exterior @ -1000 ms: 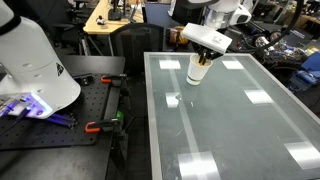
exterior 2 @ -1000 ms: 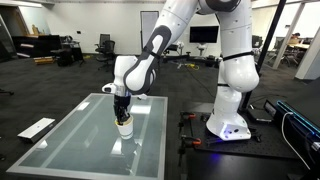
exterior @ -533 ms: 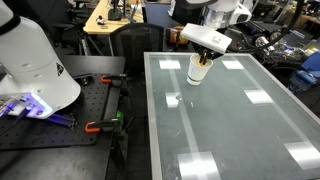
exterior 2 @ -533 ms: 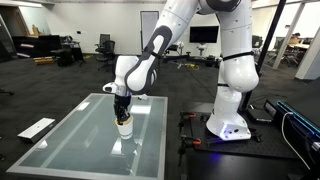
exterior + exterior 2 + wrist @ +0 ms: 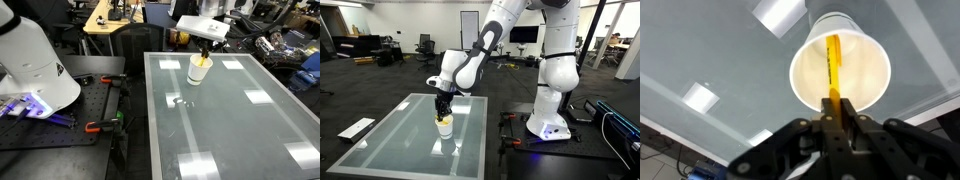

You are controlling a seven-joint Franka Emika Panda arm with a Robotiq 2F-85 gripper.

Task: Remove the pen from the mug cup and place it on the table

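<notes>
Claw (image 5: 836, 104) clamped on the upper end of the pen (image 5: 833, 58), directly above the mug cup (image 5: 868, 72). The pen hangs upright, with its lower part inside the cup's mouth. The cup stands upright on the pale greenish glass surface (image 5: 230, 120).

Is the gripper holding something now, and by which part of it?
Yes. The gripper is shut on the pen and holds it by its upper end. The pen's lower part is inside the mug cup.
</notes>
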